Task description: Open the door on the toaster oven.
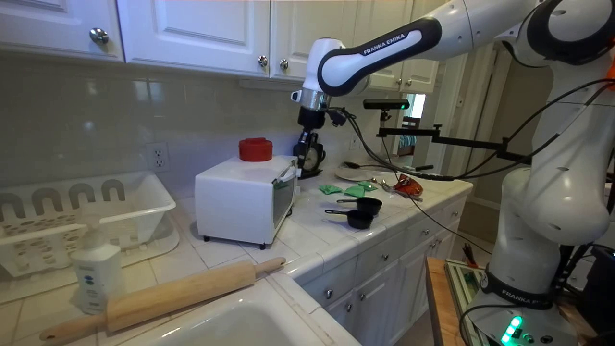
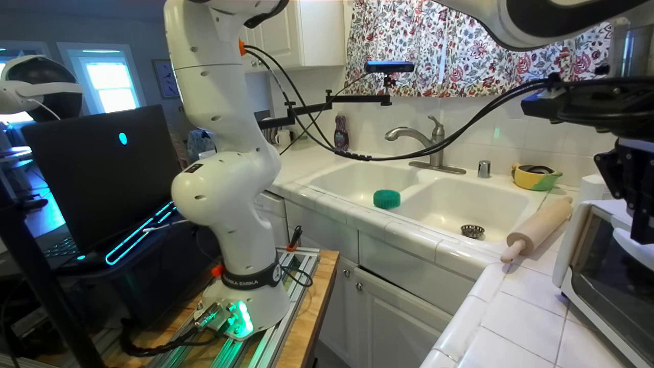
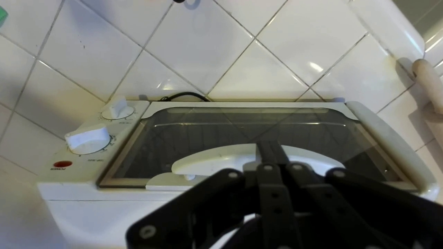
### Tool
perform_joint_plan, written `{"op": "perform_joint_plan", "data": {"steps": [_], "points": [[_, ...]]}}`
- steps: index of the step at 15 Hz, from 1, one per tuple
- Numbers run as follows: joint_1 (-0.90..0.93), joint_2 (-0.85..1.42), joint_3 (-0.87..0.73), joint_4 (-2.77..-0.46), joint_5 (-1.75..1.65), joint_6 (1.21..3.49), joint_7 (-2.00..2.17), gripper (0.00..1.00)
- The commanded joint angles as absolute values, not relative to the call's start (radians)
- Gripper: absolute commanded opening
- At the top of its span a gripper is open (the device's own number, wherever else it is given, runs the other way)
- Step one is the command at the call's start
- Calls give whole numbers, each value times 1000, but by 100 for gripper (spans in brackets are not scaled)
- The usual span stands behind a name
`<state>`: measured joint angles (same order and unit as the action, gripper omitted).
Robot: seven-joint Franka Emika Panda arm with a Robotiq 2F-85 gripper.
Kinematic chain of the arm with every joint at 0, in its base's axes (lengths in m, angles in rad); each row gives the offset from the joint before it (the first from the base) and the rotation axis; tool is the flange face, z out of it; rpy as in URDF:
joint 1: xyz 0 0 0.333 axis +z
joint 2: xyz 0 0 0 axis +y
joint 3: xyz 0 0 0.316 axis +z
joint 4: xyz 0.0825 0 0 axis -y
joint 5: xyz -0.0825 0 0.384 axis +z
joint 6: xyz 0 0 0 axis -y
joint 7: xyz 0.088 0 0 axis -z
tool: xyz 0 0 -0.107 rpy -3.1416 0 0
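Observation:
The white toaster oven [image 1: 235,211] stands on the tiled counter; its side also shows at the right edge of an exterior view [image 2: 572,245]. Its door [image 3: 207,131], a dark glass panel, looks shut in the wrist view and also shows in both exterior views [image 1: 284,194] [image 2: 613,286]. The white curved handle [image 3: 214,159] runs along the door's upper edge. My gripper [image 3: 271,148] is shut with its fingertips together, nothing seen between them. It points down at the handle's middle and hides part of it; whether it touches is unclear. It also shows in both exterior views [image 1: 301,166] [image 2: 641,232].
A red container [image 1: 255,150] sits on the oven. A black dial-faced object [image 1: 314,156] stands behind the gripper. Small black pans [image 1: 359,219], green cloths [image 1: 354,191] and a plate [image 1: 358,174] lie beyond the oven. A rolling pin [image 1: 182,294] and dish rack [image 1: 144,211] are nearby.

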<state>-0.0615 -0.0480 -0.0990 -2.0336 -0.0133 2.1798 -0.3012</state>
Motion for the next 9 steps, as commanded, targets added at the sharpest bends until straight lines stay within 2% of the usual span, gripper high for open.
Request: {"op": "perform_joint_plan", "data": {"steps": [1,9], "points": [[-62,-20,-94,-2015,25,2224,-359,0],[-70,-8,-93,-2042,72,2330,-373,0]]}}
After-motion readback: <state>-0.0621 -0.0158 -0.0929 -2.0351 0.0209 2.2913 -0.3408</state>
